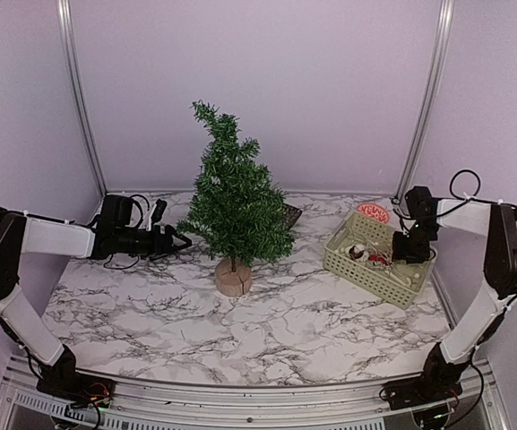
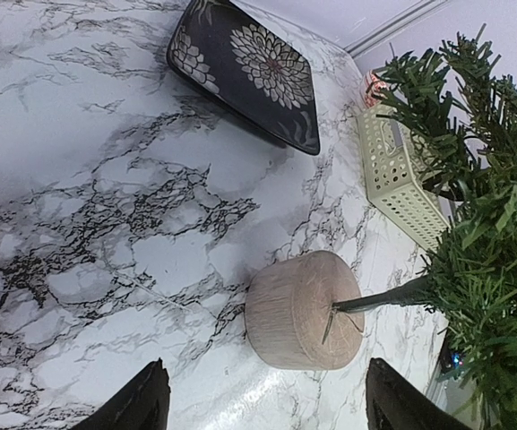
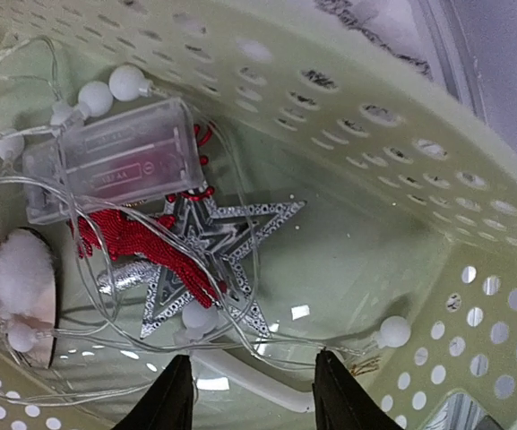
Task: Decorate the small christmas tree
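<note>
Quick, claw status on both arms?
Left claw: open, empty, near the tree.
Right claw: open, empty, down in the basket.

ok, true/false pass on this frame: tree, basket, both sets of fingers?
1. The right fingers are down inside the basket. True.
2. The small christmas tree already carries ornaments. False: its branches are bare; the silver star and the battery box of the lights lie in the basket.
3. The left fingers clamp the trunk. False: they are open and empty, short of the log base.
4. The tree stands upright. True.
</note>
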Robot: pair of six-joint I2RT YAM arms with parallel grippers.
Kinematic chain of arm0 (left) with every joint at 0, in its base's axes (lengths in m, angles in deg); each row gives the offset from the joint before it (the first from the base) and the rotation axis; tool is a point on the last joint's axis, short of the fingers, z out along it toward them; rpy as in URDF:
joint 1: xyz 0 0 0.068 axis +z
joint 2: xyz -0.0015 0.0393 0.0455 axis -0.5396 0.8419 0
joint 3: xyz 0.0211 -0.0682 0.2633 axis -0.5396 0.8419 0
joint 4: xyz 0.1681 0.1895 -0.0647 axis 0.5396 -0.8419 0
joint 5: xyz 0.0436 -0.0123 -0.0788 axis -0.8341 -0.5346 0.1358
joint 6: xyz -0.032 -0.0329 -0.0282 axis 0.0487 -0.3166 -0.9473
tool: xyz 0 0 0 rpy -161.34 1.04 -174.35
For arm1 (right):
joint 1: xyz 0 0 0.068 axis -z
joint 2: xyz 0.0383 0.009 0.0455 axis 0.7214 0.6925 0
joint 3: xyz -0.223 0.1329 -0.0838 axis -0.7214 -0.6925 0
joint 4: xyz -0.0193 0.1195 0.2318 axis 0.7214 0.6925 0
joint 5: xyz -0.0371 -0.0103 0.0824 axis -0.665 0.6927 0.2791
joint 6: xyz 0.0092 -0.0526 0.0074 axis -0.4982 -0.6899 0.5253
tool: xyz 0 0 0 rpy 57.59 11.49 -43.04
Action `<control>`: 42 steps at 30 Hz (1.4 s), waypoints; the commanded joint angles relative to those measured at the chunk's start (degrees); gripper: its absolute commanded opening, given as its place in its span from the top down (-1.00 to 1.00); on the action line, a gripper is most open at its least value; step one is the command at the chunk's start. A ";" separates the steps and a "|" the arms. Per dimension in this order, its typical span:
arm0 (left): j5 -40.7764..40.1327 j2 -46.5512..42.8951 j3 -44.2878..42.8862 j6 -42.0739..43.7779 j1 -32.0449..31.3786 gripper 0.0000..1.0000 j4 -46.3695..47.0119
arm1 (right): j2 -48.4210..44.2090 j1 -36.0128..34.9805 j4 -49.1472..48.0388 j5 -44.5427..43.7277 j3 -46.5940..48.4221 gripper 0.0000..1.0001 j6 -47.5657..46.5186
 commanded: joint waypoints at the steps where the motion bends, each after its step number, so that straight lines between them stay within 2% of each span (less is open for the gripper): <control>1: -0.51 -1.98 -0.08 -0.22 0.31 -0.51 0.88 | 2.72 0.20 -0.62 -2.60 2.27 0.12 -3.41; 13: -0.35 0.18 -1.96 -0.41 0.40 -0.51 0.88 | 8.81 0.27 -1.53 -4.53 3.00 0.22 -6.48; 15: -0.20 0.51 -2.26 -0.44 0.40 -0.51 0.78 | 9.37 0.21 -1.31 -4.60 3.51 0.34 -6.97; 18: -0.07 0.44 -2.70 -0.44 0.40 -0.51 0.71 | 8.47 0.25 0.40 -3.75 4.89 0.70 -7.40; 24: -0.83 -1.57 -2.64 -0.31 0.70 -0.51 -0.27 | 0.76 0.31 4.56 -2.09 7.94 0.99 -7.12; 31: -3.32 -5.82 -2.74 0.86 1.66 -0.51 -4.21 | -6.76 0.22 9.46 -1.06 11.70 1.00 -7.26; 42: -5.68 -11.29 -1.37 1.41 2.21 -0.52 -7.03 | -10.40 0.21 9.96 1.41 12.47 1.00 -8.33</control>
